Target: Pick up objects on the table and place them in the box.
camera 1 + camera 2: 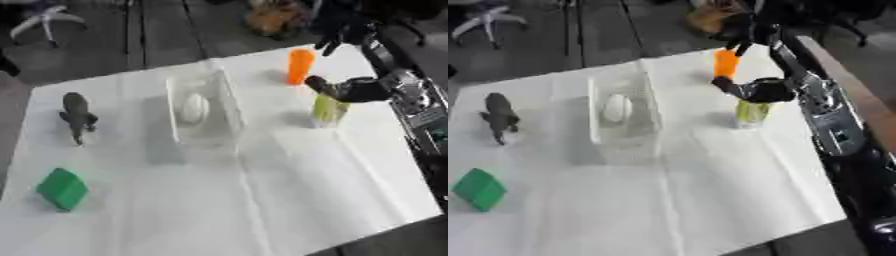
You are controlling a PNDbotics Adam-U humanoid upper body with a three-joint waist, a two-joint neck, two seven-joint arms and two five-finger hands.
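Observation:
A clear plastic box (206, 112) stands mid-table with a white rounded object (193, 108) inside. My right hand (346, 89) comes in from the right and its open fingers hover above a yellow-green cup (327, 111) that stands upright on the table, right of the box. An orange cup (299, 65) stands behind it near the far edge. A dark grey animal figure (78, 115) stands at the left. A green block (62, 188) lies near the front left corner. My left hand shows in neither view.
The table (289, 190) is covered in white cloth, with a wide bare stretch at the front and right. Dark floor, a chair base (44, 20) and clutter lie beyond the far edge. My right arm (829, 120) runs along the table's right side.

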